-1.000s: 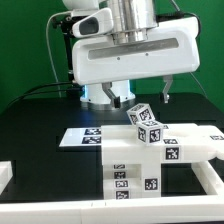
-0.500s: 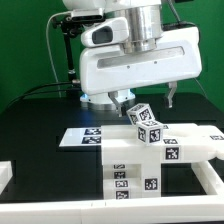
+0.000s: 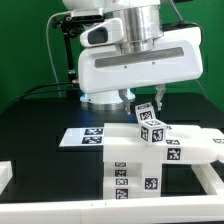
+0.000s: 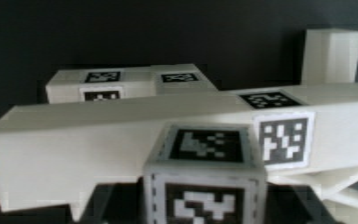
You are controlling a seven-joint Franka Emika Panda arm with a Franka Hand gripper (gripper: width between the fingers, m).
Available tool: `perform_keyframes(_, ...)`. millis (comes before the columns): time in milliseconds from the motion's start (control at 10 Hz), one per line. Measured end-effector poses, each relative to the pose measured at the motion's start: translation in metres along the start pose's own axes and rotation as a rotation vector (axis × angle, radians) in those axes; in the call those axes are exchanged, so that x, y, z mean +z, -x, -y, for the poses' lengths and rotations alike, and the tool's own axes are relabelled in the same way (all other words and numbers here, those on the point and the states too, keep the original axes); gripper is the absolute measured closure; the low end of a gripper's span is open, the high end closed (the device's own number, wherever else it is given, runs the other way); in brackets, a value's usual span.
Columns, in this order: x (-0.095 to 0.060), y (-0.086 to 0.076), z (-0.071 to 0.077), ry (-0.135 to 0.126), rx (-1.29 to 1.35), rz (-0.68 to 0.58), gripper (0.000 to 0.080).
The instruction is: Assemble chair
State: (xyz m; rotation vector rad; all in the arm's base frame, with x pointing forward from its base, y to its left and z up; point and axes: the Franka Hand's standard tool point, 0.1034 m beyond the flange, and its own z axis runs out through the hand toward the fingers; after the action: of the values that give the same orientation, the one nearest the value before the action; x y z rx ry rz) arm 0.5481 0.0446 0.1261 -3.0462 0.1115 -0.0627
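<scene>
The pincer [image 3: 146,100] hangs low over the chair [image 3: 150,155], which sits on the black tabletop [image 3: 40,115] toward the exterior view's right, just in front of the marker board [image 3: 85,137]. Its fingers flank the small tagged block [image 3: 150,124] standing on top of the assembly; whether they actually press on it I cannot tell — the wrist view shows the block [image 4: 220,165] centred and close, but no clear contact. To do this step well, I judge the grip should be square on the block's flat sides and low enough not to tip it, with the closing finished before any lift or push.
</scene>
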Motion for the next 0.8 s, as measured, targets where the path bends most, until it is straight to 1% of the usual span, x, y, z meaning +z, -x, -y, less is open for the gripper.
perform_keyframes(200,0.0001,0.0001,0.0002,0.000,0.126,0.000,0.0518)
perform_keyframes(400,0.0005,0.0002,0.0004,0.000,0.323,0.001,0.0518)
perform_keyframes(600,0.0007,-0.0012,0.0011,0.016,0.531,0.012,0.0518)
perform_keyframes(800,0.0011,-0.0001,0.0049,0.017,0.785,0.017,0.0518)
